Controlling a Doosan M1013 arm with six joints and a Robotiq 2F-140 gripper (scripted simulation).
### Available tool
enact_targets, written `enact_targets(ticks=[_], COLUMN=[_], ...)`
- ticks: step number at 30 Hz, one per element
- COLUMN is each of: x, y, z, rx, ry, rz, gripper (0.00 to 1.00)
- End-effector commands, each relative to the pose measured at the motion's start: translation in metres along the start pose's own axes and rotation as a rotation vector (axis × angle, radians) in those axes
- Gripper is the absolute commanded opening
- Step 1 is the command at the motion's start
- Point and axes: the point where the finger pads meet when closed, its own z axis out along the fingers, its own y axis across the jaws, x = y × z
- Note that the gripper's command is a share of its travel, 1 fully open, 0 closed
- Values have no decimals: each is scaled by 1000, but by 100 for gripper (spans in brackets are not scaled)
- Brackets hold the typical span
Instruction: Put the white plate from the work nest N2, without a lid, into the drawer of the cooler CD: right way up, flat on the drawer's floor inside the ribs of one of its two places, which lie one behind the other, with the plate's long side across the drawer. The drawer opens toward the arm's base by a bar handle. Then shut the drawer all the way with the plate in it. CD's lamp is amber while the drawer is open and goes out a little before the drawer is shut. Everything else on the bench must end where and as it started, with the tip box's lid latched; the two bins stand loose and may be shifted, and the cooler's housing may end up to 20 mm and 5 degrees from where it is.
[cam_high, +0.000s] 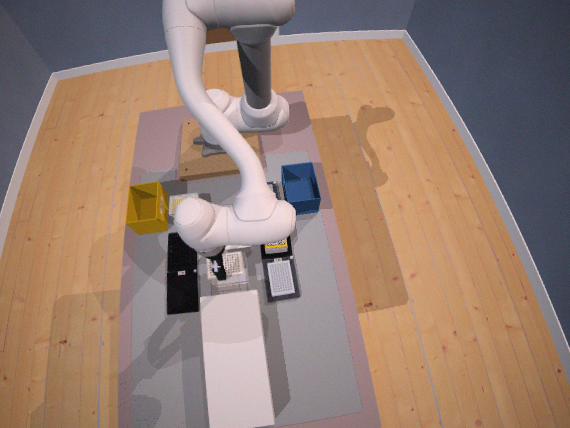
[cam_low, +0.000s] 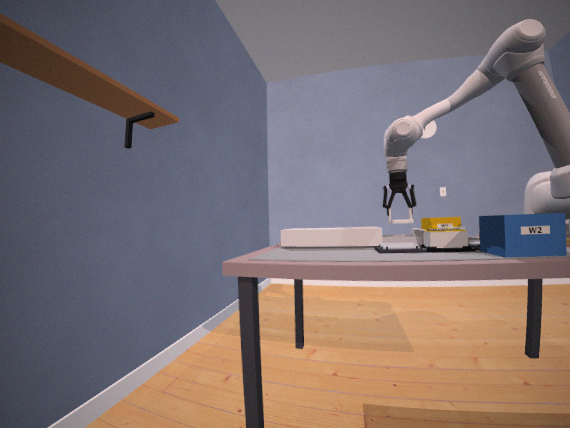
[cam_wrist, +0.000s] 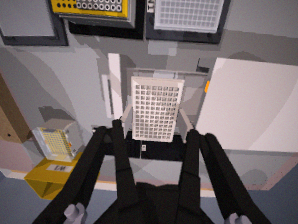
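My gripper is shut on the white well plate, gripping its two long sides. The plate is level, right way up and without a lid. It hangs a little above the open drawer of the cooler CD, with its long side across the drawer. The cooler's amber lamp is lit. From above, the plate is over the drawer, just in front of the white housing. From the side, the gripper holds the plate just above the level of the housing top.
Another white plate lies in a black nest right of the drawer, with the yellow tip box behind it. A black rack lies to the left. The yellow bin and blue bin stand nearer the arm's base.
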Motion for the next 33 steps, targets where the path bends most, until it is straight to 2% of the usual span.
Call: enact_targets(ticks=[1, 33], x=[0, 0], y=[0, 0], z=[4, 42], rx=[0, 0], ry=[0, 0], rz=[0, 0], gripper=[0, 0])
